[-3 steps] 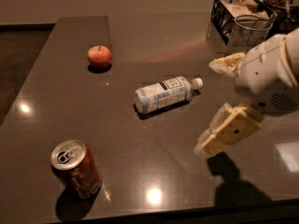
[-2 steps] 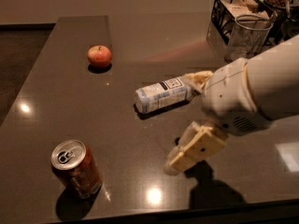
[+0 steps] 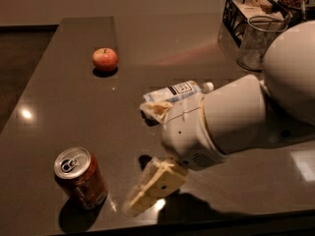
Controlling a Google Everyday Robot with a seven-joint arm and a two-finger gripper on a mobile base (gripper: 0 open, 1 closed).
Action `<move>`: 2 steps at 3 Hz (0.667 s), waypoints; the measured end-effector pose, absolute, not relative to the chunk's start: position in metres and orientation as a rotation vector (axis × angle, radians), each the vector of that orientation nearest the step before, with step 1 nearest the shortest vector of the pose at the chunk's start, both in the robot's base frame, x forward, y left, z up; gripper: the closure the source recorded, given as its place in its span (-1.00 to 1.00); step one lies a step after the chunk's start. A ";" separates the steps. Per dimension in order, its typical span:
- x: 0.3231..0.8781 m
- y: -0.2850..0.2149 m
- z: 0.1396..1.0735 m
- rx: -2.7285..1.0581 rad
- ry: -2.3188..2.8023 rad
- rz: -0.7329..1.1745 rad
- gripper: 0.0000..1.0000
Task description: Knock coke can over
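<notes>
The coke can (image 3: 79,178), red-brown with a silver top and pull tab, stands upright near the front left edge of the dark table (image 3: 74,107). My gripper (image 3: 147,151) is just right of the can, low over the table, with its two cream fingers spread apart: one fingertip (image 3: 147,193) near the front edge, the other (image 3: 155,109) further back. The gripper is open and empty, a short gap from the can. The white arm fills the right side.
A clear plastic bottle (image 3: 179,90) with a white label lies behind the gripper. A red apple (image 3: 105,59) sits at the back left. A glass (image 3: 258,41) and a black wire basket (image 3: 246,9) stand at the back right. The table's front edge is close to the can.
The gripper has moved left and toward the front, from the right of the table to beside the can. The can, bottle and apple have not moved.
</notes>
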State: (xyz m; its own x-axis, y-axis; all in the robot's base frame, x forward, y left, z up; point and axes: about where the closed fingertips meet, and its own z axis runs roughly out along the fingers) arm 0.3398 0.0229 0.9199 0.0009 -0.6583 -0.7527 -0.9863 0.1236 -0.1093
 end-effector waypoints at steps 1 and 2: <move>0.328 0.058 0.914 -1.640 1.643 0.717 -1.00; 0.325 0.088 0.904 -1.671 1.586 0.795 -1.00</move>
State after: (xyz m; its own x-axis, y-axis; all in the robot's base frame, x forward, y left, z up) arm 0.3252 0.0877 0.9036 0.0665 -0.5751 -0.8153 -0.9974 -0.0161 -0.0700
